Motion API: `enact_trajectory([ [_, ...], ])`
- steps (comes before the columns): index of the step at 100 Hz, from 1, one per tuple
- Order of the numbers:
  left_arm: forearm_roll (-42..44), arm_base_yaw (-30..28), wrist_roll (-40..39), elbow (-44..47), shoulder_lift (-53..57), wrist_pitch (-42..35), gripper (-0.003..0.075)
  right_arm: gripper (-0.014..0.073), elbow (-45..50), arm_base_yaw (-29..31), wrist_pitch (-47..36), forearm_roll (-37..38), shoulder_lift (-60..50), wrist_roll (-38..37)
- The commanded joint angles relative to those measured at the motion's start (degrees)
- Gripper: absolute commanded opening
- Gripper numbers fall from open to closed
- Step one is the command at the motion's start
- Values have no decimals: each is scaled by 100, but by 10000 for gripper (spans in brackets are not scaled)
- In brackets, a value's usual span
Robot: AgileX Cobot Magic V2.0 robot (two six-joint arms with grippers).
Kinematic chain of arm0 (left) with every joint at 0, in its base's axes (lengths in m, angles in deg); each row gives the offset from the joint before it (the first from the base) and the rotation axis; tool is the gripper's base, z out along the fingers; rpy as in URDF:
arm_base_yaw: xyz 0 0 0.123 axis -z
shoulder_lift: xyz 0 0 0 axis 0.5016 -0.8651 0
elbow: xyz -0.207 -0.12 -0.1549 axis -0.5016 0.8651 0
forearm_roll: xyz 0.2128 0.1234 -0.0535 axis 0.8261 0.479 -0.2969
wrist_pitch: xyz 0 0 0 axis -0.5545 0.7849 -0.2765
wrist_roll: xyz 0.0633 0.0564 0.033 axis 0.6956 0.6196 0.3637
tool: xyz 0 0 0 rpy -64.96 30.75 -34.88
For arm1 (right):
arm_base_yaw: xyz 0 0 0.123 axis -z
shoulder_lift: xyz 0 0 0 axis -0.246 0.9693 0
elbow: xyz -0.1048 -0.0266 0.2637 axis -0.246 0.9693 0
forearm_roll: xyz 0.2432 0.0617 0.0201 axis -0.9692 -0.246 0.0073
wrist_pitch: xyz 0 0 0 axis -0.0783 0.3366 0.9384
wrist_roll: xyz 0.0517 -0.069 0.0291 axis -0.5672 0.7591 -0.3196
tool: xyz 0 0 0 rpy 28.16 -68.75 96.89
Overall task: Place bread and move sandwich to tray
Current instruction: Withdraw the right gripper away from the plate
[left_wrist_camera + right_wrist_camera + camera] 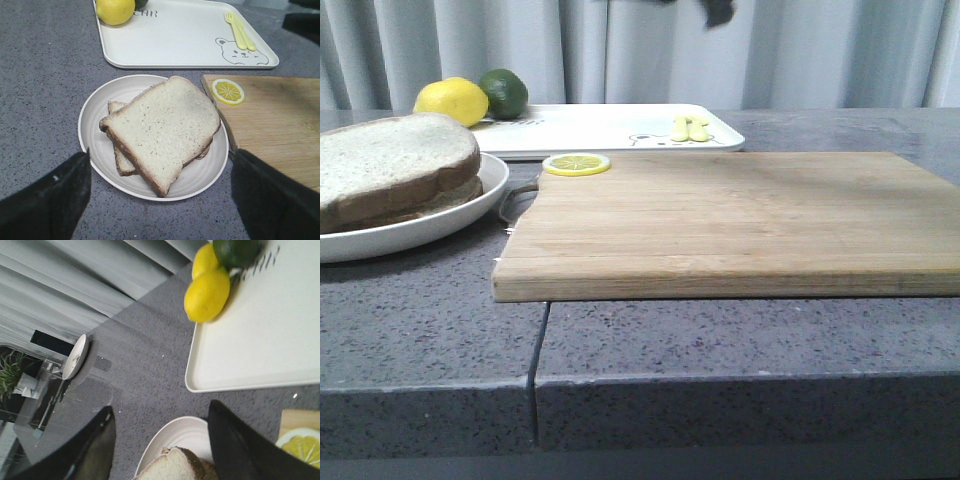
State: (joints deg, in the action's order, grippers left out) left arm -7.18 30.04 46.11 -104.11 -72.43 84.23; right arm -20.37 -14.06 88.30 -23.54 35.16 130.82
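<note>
A pale bread (165, 125) slice with a brown crust lies askew on a lower slice (122, 165); together they form the sandwich on a round white plate (100, 115). No egg shows. In the front view the stack (390, 155) sits at the far left. My left gripper (160, 200) hovers open over the plate's near rim, holding nothing. The right gripper (160, 440) is open too, above the cutting board. Behind the plate lies the white tray (185, 40) with its bear print.
A lemon (451, 101) and a lime (504, 92) sit on the tray's left end, a yellow fork (239, 31) on its right. A wooden cutting board (740, 220) lies right of the plate, a lemon slice (576, 163) at its back left corner.
</note>
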Motion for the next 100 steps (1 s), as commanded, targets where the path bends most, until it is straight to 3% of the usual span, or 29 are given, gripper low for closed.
enact_trajectory([
  [1, -169, 3, -42, -190, -70, -335, 537, 430, -194, 202, 67, 732, -647, 48],
  [31, -169, 3, -42, -190, -70, -335, 537, 430, 36, 586, -124, 3705, -1909, -316],
  [55, -169, 3, -42, -190, -70, -335, 537, 430, 1332, 649, -1424, 6091, -3398, -1236],
  [73, -169, 3, -42, -190, -70, -335, 537, 430, 2372, 753, -1622, 7930, -4500, -2314],
  [87, -169, 3, -42, -190, -70, -335, 537, 430, 3103, 1106, -1597, 8772, -5221, -3101],
  [100, -169, 3, -42, -190, -70, -335, 537, 428, 3641, 1678, -1555, 8839, -5845, -3202],
])
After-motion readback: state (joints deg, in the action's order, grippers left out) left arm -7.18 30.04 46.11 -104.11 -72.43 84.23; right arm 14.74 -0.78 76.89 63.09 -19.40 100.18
